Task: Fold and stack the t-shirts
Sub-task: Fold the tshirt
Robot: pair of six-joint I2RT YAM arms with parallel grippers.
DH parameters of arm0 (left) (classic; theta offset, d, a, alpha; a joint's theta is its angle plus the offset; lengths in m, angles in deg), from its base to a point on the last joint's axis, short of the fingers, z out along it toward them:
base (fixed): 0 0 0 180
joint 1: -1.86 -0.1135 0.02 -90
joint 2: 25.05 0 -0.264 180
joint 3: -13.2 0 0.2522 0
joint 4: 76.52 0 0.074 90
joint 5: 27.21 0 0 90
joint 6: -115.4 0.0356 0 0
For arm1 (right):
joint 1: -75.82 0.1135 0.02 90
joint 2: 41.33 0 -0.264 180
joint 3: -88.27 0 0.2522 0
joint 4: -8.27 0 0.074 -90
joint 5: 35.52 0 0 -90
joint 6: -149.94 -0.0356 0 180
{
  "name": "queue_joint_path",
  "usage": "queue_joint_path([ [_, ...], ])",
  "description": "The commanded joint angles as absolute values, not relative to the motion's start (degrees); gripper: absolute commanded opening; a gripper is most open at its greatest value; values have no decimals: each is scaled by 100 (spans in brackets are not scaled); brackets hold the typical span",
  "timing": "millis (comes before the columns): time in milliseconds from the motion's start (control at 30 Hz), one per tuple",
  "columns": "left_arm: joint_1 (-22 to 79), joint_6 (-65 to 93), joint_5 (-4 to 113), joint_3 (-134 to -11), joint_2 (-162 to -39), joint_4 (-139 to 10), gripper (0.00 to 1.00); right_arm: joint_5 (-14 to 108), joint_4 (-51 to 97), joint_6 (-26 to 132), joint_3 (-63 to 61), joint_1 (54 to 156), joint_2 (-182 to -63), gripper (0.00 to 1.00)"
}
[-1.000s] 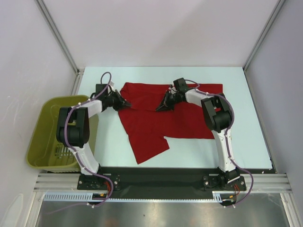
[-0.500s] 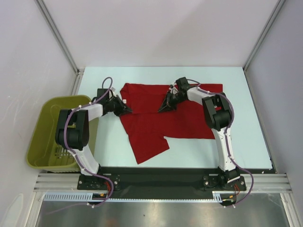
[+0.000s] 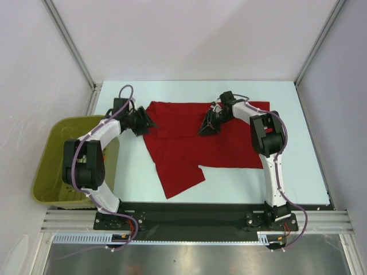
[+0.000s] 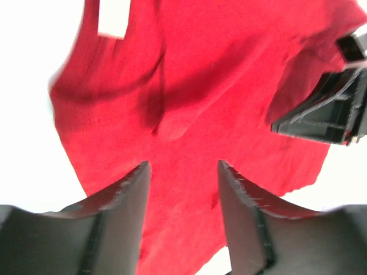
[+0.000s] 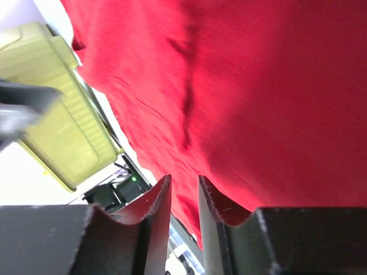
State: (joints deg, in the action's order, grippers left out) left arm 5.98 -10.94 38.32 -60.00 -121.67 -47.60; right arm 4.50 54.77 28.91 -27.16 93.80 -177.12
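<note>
Since the shirt [image 3: 183,149] stretches left to right, the left fingers [image 4: 133,186], wide and empty, sit at its left corner; the right fingers [image 5: 159,201], narrow and empty, hover over its middle.

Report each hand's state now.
Left hand: open, empty, over the red t-shirt.
Right hand: narrowly open, nothing visibly gripped.

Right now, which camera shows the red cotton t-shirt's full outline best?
Top external: the whole red cotton t-shirt lies spread on the pale table, one flap trailing toward the near edge. Both wrist views show only close-up patches of its fabric.
</note>
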Motion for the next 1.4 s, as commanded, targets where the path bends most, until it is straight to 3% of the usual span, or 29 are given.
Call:
queue_joint_path([
  [0, 625, -309, 4345, -7024, -12040, -4203, 58, 578, 6429, 3627, -2929, 9016, -17124, 31],
  [67, 625, -141, 4416, -7587, -12242, -4044, 68, 962, 6728, 3953, -2842, 8857, -16748, 33],
  [200, 608, 158, 4416, -8588, -13033, -3859, 72, 1878, 6880, 4526, -2350, 8234, -16062, 38],
  [367, 608, 491, 4635, -10030, -14237, -3693, 70, 1940, 6028, 3999, -1699, 7030, -15708, 38],
  [533, 599, 843, 4846, -10962, -14906, -3516, 70, 2554, 5983, 4095, -1857, 6388, -15691, 41],
  [800, 555, 721, 4531, -11148, -15460, -3639, 63, 2548, 5397, 3352, -1674, 5930, -15954, 45],
  [1000, 546, 528, 4434, -11280, -15715, -3613, 68, 2170, 3699, 1680, -803, 5684, -15928, 48],
  [1367, 494, 580, 4548, -11508, -16110, -3569, 66, 2354, 4699, 3109, -1689, 5666, -16455, 47],
])
